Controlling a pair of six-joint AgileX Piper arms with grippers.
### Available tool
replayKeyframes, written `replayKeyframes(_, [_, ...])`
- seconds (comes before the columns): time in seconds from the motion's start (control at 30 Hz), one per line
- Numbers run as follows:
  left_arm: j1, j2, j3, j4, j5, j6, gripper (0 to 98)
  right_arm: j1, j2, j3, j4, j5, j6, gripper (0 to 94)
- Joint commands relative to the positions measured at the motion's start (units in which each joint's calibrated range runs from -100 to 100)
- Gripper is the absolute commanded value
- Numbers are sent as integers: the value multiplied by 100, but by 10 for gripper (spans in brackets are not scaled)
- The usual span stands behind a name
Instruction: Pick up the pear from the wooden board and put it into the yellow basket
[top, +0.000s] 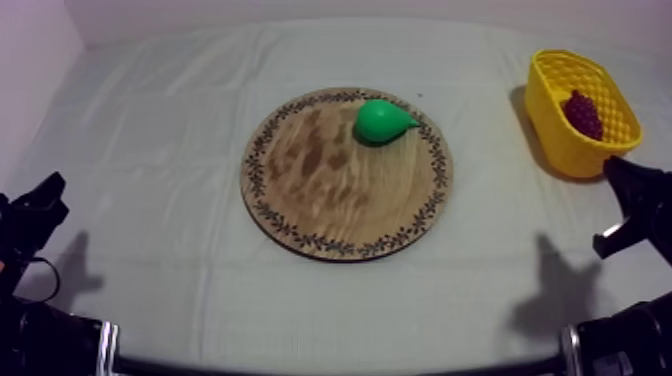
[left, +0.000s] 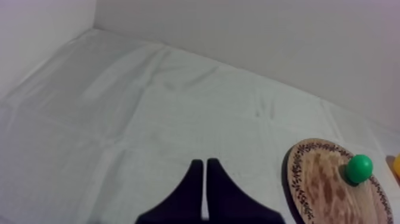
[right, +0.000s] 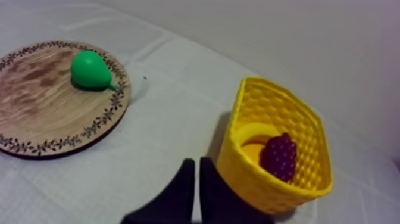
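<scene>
A green pear (top: 384, 120) lies on its side near the far right rim of the round wooden board (top: 330, 200) in the middle of the table. The pear (right: 90, 70) and board (right: 36, 113) also appear in the right wrist view, and the pear (left: 359, 168) on the board (left: 324, 190) in the left wrist view. The yellow basket (top: 560, 140) stands at the far right, with a bunch of grapes (top: 583, 114) inside. My left gripper (left: 205, 170) is shut on nothing over bare cloth. My right gripper (right: 196, 167) is shut, just beside the basket (right: 262, 184).
In the right wrist view the basket holds the dark grapes (right: 278, 156) and something yellow-orange (right: 255, 148) under them. The left arm is at the table's near left corner, and the right (top: 640, 205) arm is raised beside the basket. A wall rises behind the table.
</scene>
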Motion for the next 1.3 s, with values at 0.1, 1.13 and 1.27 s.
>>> replayKeyframes(0.1, [2,0,0,-1,-1,1,1,-22,1398,-1681,-169,276,462,5])
replayKeyframes(1.13, [2,0,0,-1,-1,1,1,-1055,9004,-9901,212,5270,1805,6])
replayKeyframes(1.27, [2,0,0,-1,-1,1,1,-1200,9636,-10547,343,5783,1895,6])
